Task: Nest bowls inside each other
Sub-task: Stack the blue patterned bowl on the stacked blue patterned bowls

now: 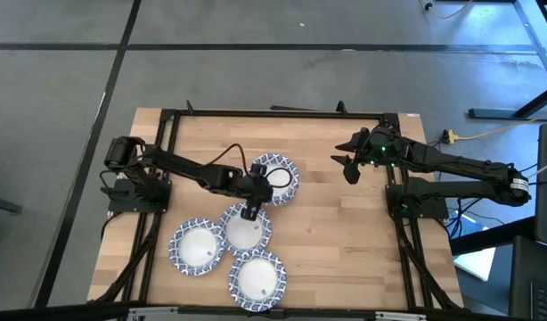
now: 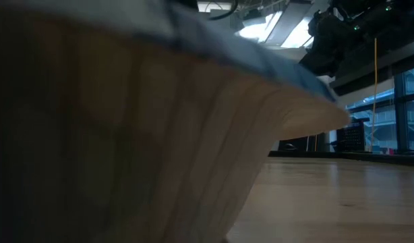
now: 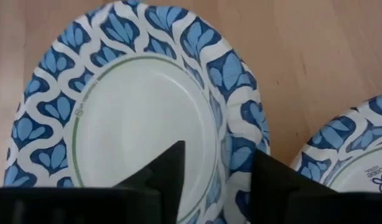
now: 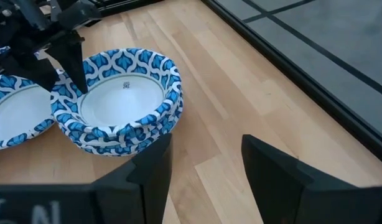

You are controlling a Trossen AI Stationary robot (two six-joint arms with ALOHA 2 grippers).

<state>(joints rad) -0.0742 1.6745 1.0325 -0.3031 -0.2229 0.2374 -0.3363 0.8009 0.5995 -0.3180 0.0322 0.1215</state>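
The left gripper stands directly over the middle bowl, fingers parted astride its near rim and opening again — the stacked bowls lie just beyond on the bare wooden table, the right gripper open, well apart, dim room behind.

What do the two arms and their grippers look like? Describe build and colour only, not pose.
Both arms are black, jointed and slender. The left arm carries a black cable looping near its wrist, and the left gripper ends in two dark wedge-shaped fingers. The right arm shows small green lights near its wrist; the right gripper has matching flat black fingers.
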